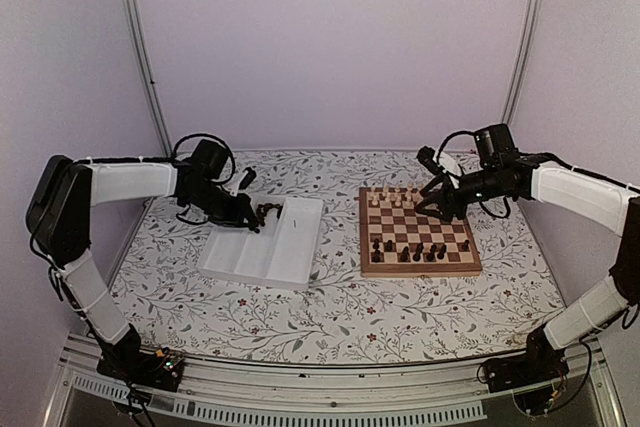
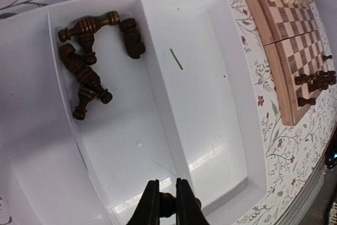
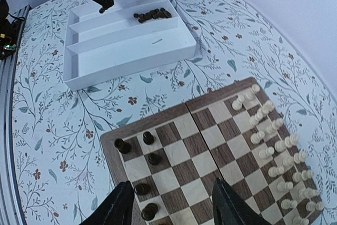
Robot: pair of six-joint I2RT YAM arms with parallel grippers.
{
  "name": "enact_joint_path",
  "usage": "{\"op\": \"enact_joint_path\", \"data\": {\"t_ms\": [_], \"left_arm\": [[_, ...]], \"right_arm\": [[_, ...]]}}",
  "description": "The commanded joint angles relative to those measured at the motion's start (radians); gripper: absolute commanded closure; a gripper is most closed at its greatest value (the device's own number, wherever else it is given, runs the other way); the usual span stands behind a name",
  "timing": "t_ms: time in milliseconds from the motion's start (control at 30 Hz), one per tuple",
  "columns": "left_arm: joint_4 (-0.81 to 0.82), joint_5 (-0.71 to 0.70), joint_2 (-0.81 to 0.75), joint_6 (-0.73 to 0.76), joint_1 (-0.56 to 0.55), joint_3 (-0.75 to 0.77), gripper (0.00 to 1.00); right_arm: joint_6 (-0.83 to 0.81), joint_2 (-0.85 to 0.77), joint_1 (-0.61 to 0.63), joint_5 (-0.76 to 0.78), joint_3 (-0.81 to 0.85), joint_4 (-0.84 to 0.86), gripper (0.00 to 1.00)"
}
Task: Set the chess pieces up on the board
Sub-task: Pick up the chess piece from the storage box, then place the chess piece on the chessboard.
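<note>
Now, over floral cloth (image 1: 300, 317), left pincer (image 2: 167, 188) pinches chess piece (image 2: 167, 204), right pincer (image 3: 171, 184) spread.

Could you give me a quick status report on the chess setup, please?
Left gripper shut on a dark piece over the tray. Right gripper open, empty, above the board. Several dark pieces lying in tray; nothing blocking.

We see soft, even overhead light with faint shadows, pale glare streaks on the floor of the white rectangular plastic tray (image 2: 210, 130), and wide-angle warping that bows the square wooden checkered chessboard (image 2: 295, 46) at the left wrist view's edge.
</note>
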Motion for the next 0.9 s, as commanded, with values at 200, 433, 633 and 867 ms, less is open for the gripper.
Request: {"op": "enact_joint_path", "data": {"t_ms": [200, 433, 633, 867], "left_arm": [[0.509, 0.214, -0.106, -0.328, 0.013, -0.116, 0.90], [0.693, 0.275, -0.104, -0.463, 0.007, -0.164, 0.89], [0.753, 0.284, -0.104, -0.517, -0.009, -0.182, 0.88], [0.816, 0.296, -0.090, -0.562, -0.034, -0.188, 0.88]], "right_arm": [[0.259, 0.197, 0.232, 0.068, 0.264, 0.212, 0.52], [0.364, 0.398, 0.374, 0.121, 0.469, 0.253, 0.52], [0.387, 0.539, 0.444, 0.151, 0.624, 0.243, 0.48], [0.422, 0.656, 0.477, 0.158, 0.761, 0.217, 0.51]]}}
